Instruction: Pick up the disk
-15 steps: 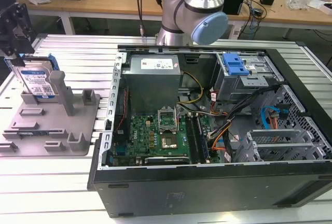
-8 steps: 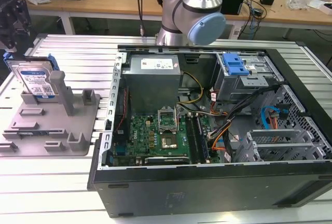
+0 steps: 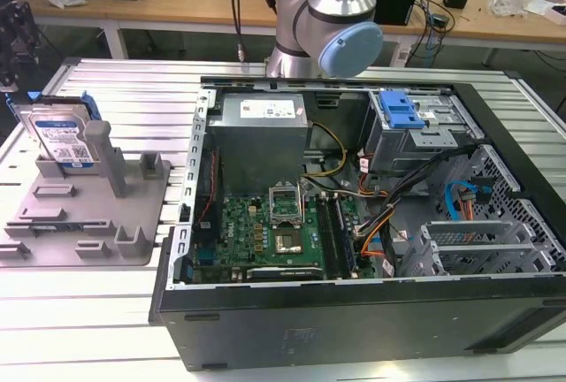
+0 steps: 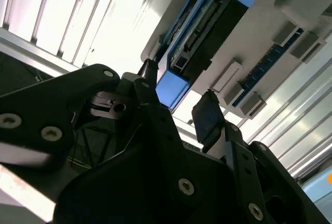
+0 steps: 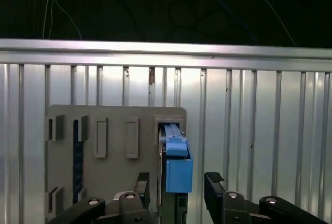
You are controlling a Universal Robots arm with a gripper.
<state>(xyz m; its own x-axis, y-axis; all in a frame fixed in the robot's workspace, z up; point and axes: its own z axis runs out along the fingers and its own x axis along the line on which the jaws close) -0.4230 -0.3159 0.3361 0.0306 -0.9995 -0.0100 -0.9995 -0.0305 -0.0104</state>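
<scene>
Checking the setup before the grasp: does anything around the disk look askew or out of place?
Nothing stands out. The disk stands on edge in the grey fixture, and the open gripper flanks its blue end.

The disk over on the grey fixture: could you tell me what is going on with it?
The arm's gripper is at the disk, which stands on edge in the fixture on the exterior view's left, beside the open computer case. In the first wrist view its open fingers straddle the disk's blue rail end, with a gap on each side. The disk has not been lifted.
</scene>
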